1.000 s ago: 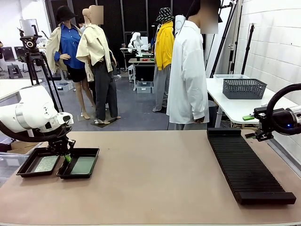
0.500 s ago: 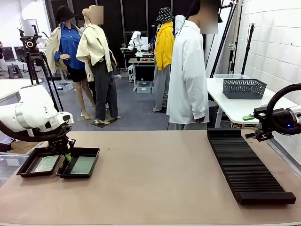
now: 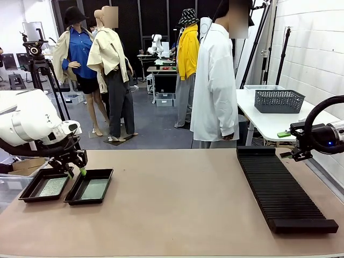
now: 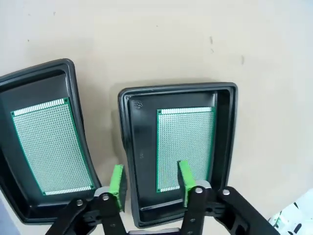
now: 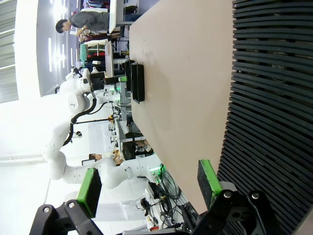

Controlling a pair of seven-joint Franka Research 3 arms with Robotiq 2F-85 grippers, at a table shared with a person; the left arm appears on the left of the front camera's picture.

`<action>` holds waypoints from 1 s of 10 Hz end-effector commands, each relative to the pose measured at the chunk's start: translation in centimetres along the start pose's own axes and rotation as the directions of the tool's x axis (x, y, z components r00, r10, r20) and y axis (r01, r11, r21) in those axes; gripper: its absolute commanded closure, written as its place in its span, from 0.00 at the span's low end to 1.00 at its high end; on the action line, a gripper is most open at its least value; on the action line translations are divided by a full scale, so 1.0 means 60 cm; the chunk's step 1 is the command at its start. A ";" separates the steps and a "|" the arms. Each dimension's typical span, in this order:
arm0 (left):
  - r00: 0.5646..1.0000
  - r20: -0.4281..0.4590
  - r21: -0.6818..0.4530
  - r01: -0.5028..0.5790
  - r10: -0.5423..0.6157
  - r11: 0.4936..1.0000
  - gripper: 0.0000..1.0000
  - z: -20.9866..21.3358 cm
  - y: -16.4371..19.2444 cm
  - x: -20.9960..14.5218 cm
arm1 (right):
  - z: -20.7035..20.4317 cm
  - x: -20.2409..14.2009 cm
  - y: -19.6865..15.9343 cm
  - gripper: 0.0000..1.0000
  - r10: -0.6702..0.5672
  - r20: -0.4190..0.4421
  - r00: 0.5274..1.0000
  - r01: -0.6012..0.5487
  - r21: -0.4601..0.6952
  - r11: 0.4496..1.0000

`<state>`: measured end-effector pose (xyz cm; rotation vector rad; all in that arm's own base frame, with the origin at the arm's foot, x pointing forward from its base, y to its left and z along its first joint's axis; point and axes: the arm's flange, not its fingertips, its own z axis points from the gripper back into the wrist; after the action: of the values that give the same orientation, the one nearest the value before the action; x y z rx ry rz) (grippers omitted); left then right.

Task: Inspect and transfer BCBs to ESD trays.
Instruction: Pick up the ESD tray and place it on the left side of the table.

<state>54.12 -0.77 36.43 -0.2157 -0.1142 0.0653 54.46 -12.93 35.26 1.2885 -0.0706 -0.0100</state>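
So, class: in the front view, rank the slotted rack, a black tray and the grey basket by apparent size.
1. Slotted rack.
2. Black tray, which stands nearer.
3. Grey basket; close to the tray, so unsure.

A robotics lab or workshop. White robot arms [image 5: 73, 112] stand at other tables farther off, a camera tripod [image 3: 40, 64] stands on the open grey floor, and a white side table [image 3: 269, 121] carries a wire basket [image 3: 279, 100].

Two glossy black ESD trays sit side by side at the table's left end, the left tray [image 3: 44, 186] just beside the right tray [image 3: 89, 187]. Each carries one green BCB lying flat on its floor: one board [image 4: 53, 145] left, another [image 4: 184, 144] right.
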 end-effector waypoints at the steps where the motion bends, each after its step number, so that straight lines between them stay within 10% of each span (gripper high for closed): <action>1: 1.000 0.011 -0.019 0.017 -0.017 1.000 0.00 0.020 0.009 -0.026 | -0.002 -0.001 0.001 0.00 -0.005 -0.009 1.000 0.005 -0.006 1.000; 10: 1.000 0.012 -0.003 0.001 -0.001 1.000 0.00 0.023 -0.002 -0.028 | -0.002 -0.001 0.001 0.00 -0.005 -0.009 1.000 0.005 -0.006 1.000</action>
<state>52.31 -0.82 37.58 -0.2187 -0.1249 0.0647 54.46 -12.93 35.26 1.2885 -0.0705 -0.0101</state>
